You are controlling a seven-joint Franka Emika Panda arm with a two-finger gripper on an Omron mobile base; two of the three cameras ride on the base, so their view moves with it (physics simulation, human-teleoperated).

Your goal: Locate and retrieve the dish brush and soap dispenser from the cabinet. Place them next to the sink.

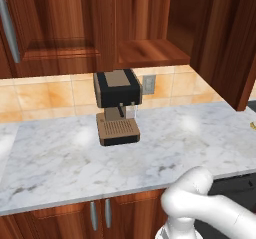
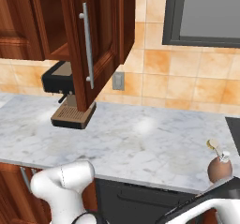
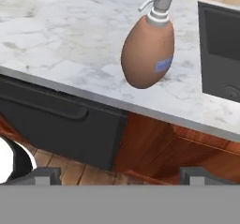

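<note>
1. The table [image 1: 165, 148] is a long white marble top with grey veins, backed by a wall of tan tiles.
2. The cabinet [image 1: 150, 38] hangs on the wall above the table; it is dark reddish-brown wood, and a flat shelf board shows inside it in the left base view. In the right base view its door [image 2: 96, 40] stands swung open toward the camera, with a metal bar handle [image 2: 87, 45] on it.
3. A coffee machine [image 1: 117, 105], black and tan with a grated drip tray, stands on the table against the tiled wall, below the cabinet. A grey wall outlet [image 1: 149, 84] sits just to its right.
4. The sink [image 3: 220, 59] is a dark basin set into the table at the right.
5. The soap dispenser [image 3: 149, 47] stands tilted on the table near its front edge, just left of the sink, blue label facing the sink side and white pump on top.
6. The dish brush [image 2: 213, 145] is a small pale shape on the table just behind the soap dispenser in the right base view; too small to tell more.
7. The fingers [image 3: 44, 175] are apart, their two dark tips wide at the bottom of the hand view, low in front of the table and holding nothing.
</note>
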